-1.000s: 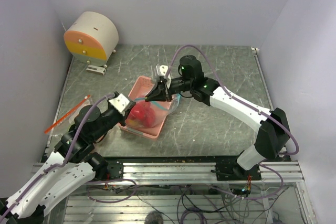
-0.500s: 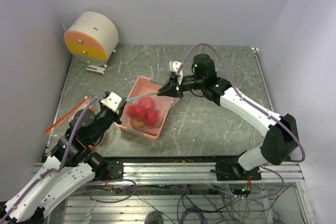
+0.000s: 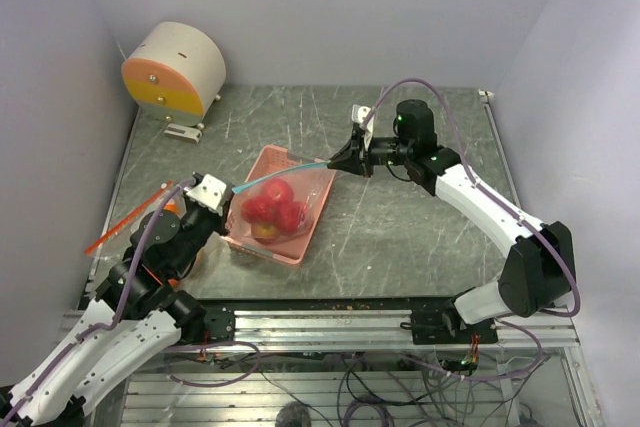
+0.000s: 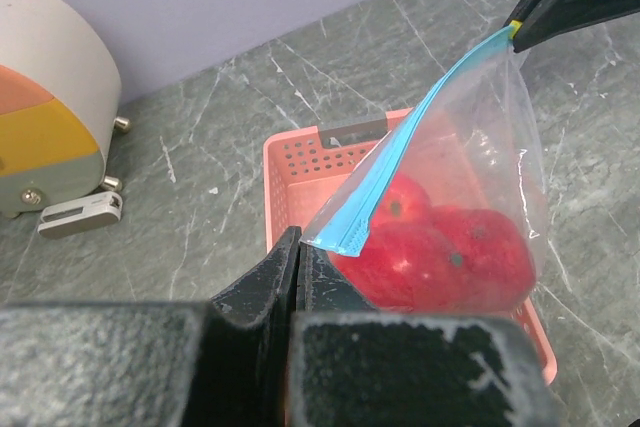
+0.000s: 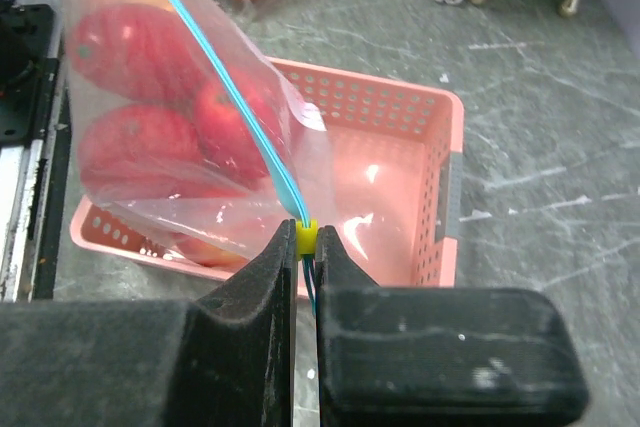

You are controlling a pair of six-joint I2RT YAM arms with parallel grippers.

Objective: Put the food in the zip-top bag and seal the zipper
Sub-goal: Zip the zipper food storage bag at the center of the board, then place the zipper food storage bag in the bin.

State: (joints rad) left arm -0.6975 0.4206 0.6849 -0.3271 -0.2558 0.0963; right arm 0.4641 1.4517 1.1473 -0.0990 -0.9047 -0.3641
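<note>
Above the basket [image 4: 300,152], zip-top bag [image 4: 490,127] stretched between left fingers [image 4: 262,285] and right fingers [image 5: 262,287], both pinching its zipper [image 4: 400,162]

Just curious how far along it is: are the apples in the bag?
In: the red apples show through the clear zip-top bag, below its teal zipper.

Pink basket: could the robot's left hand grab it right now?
Probably not yet. The left hand is shut on one end of the zipper, the right hand pinches the other, and the zip-top bag of apples hangs over the pink basket. It must let go first.
</note>
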